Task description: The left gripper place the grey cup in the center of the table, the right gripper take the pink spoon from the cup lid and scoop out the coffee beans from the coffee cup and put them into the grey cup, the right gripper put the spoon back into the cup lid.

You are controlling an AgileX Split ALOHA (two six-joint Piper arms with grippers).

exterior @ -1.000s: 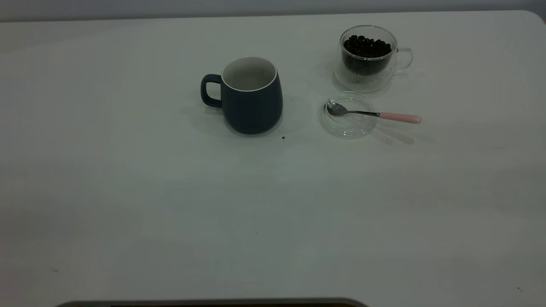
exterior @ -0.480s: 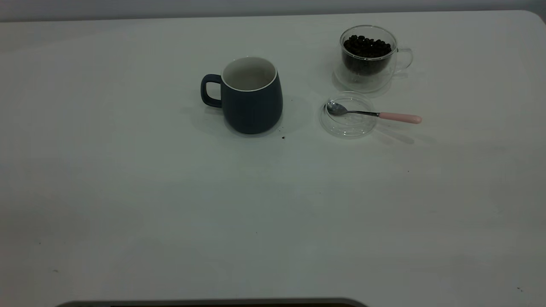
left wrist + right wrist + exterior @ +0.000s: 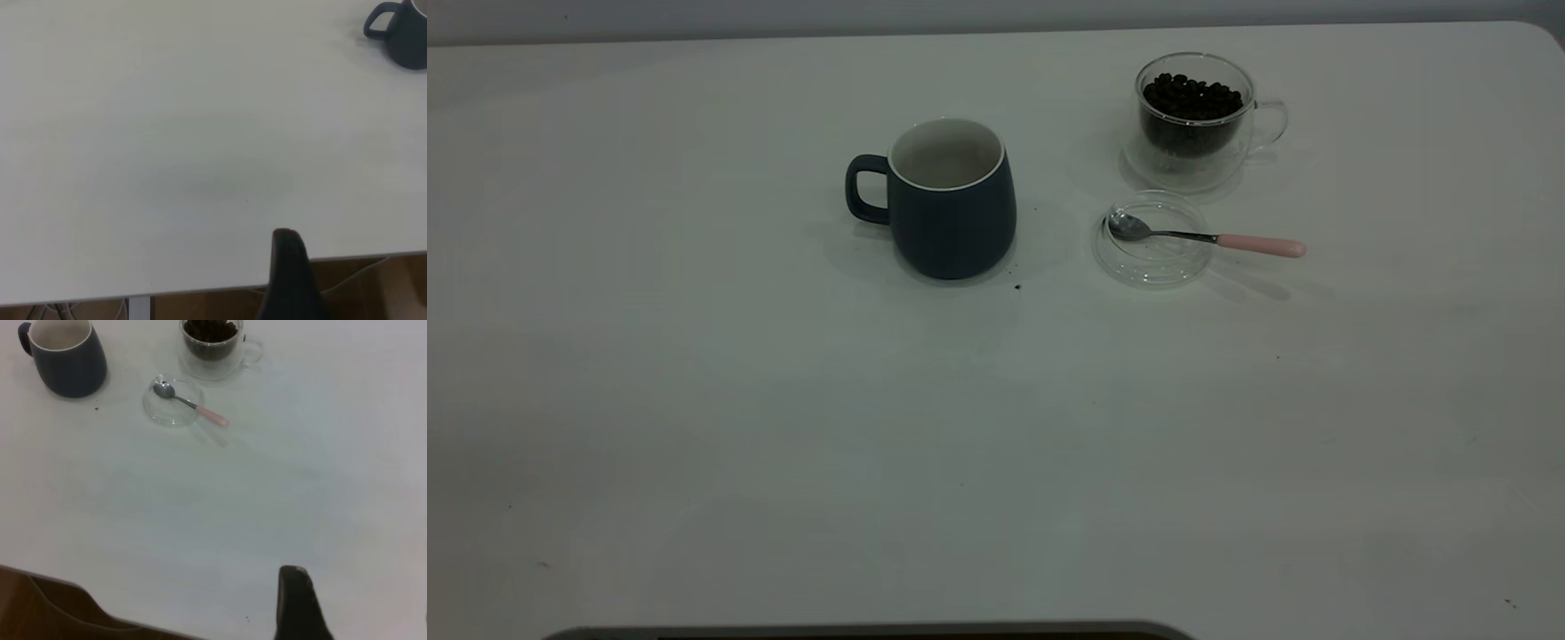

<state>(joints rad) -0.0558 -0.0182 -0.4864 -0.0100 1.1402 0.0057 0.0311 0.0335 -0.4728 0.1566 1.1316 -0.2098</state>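
The grey cup (image 3: 951,200) stands upright near the table's middle, handle to the left, its off-white inside showing no beans; it also shows in the right wrist view (image 3: 67,357) and the left wrist view (image 3: 403,33). The coffee cup (image 3: 1196,120) with coffee beans (image 3: 1192,96) stands at the back right. In front of it the pink spoon (image 3: 1258,245) lies with its bowl in the cup lid (image 3: 1152,258) and its handle pointing right. Neither gripper shows in the exterior view. My left gripper (image 3: 357,267) and right gripper (image 3: 360,600) each show one dark finger near the table's front edge, far from the objects.
The white table (image 3: 783,427) has a few dark specks, one (image 3: 1017,286) just right of the grey cup's base. A dark rim shows at the table's front edge (image 3: 871,631). Cables and a table leg (image 3: 139,308) show below the edge.
No object has moved. Only faint shadows across the front of the table have shifted and lightened.
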